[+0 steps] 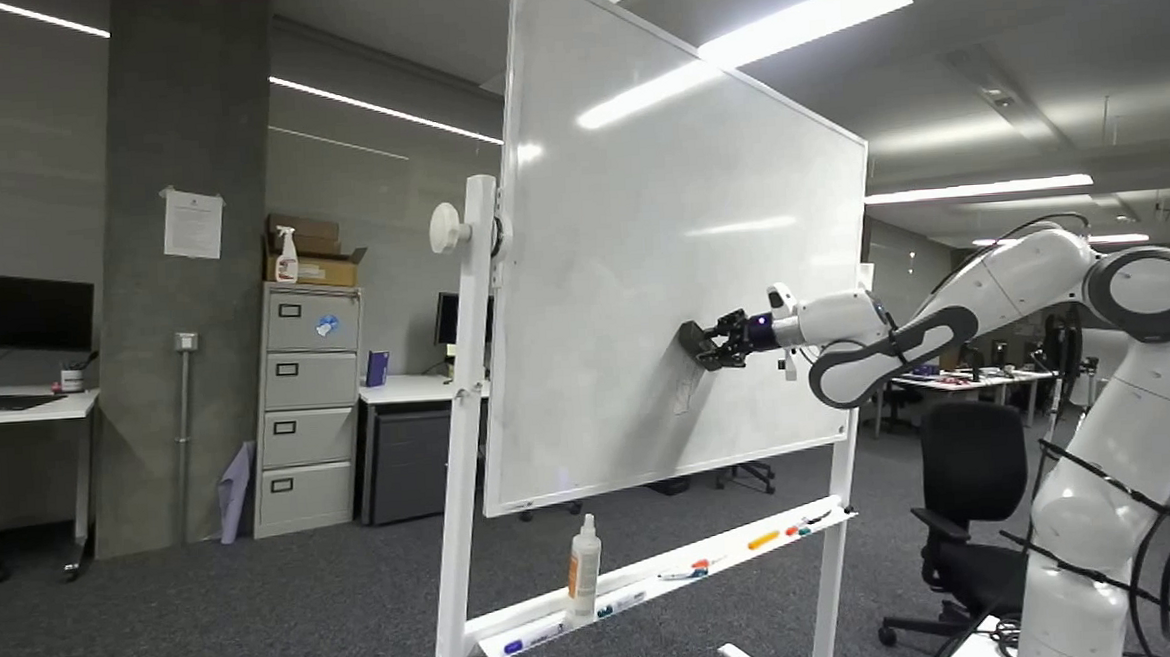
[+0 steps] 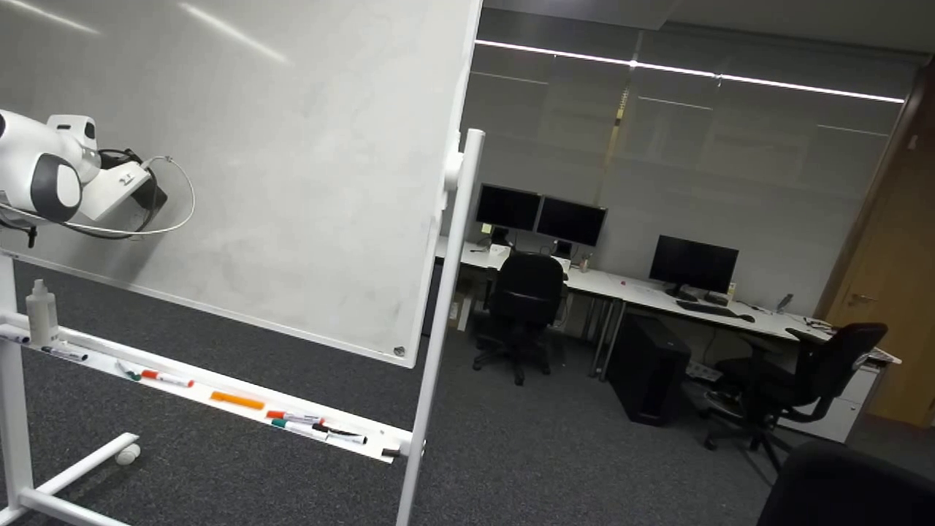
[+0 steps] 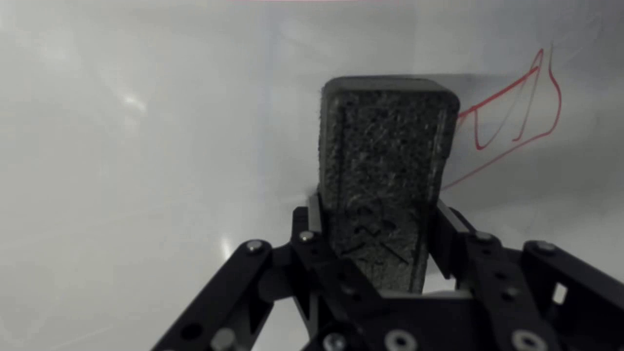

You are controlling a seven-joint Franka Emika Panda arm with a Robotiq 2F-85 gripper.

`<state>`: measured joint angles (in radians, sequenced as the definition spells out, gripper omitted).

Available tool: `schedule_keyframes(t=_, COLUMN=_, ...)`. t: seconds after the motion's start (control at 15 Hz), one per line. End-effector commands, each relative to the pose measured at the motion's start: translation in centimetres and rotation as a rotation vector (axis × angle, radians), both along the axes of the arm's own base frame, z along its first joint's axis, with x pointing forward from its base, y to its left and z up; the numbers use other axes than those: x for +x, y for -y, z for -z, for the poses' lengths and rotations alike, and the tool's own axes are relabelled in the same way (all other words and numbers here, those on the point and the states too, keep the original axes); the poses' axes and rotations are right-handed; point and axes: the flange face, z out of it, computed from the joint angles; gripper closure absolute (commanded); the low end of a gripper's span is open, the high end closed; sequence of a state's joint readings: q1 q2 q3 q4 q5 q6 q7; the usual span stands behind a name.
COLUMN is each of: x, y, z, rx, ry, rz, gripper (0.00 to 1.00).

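The claw had the eraser clamped from both sides, right up at the board, though contact was hard to tell, red lines just beside it! Below, the tray carried plenty: a bottle upright, pens strewn along, an orange stick among them.

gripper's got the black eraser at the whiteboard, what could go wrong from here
The gripper pinches the black eraser toward one end, so uneven pressure might twist it. Dragging it across the red marks on the whiteboard could smear them. The white cable loops out beside the arm and might snag.
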<state>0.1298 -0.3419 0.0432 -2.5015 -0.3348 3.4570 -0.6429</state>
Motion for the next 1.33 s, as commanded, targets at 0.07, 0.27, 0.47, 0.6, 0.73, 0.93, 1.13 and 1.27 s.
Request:
schedule_keyframes(t=0.07, x=-0.6, y=5.3, z=-4.1, rx=0.016, ry=0.089, rz=0.122, gripper=0.70)
schedule_keyframes(t=0.27, x=0.2, y=4.6, z=-1.7, rx=0.026, ry=0.032, rz=0.100, gripper=0.70)
schedule_keyframes(t=0.47, x=-0.4, y=3.9, z=-1.7, rx=0.041, ry=0.028, rz=0.087, gripper=0.70)
schedule_keyframes(t=0.6, x=-0.4, y=3.5, z=-1.3, rx=0.043, ry=0.020, rz=0.078, gripper=0.45)
schedule_keyframes(t=0.73, x=-0.4, y=3.5, z=-1.3, rx=0.040, ry=0.020, rz=0.080, gripper=0.45)
schedule_keyframes(t=0.93, x=-0.4, y=3.5, z=-1.4, rx=0.040, ry=0.021, rz=0.079, gripper=0.45)
schedule_keyframes(t=1.13, x=0.4, y=2.9, z=-1.1, rx=0.003, ry=0.007, rz=0.084, gripper=0.70)
schedule_keyframes(t=1.27, x=1.1, y=1.0, z=0.3, rx=-0.001, ry=-0.026, rz=0.046, gripper=0.70)
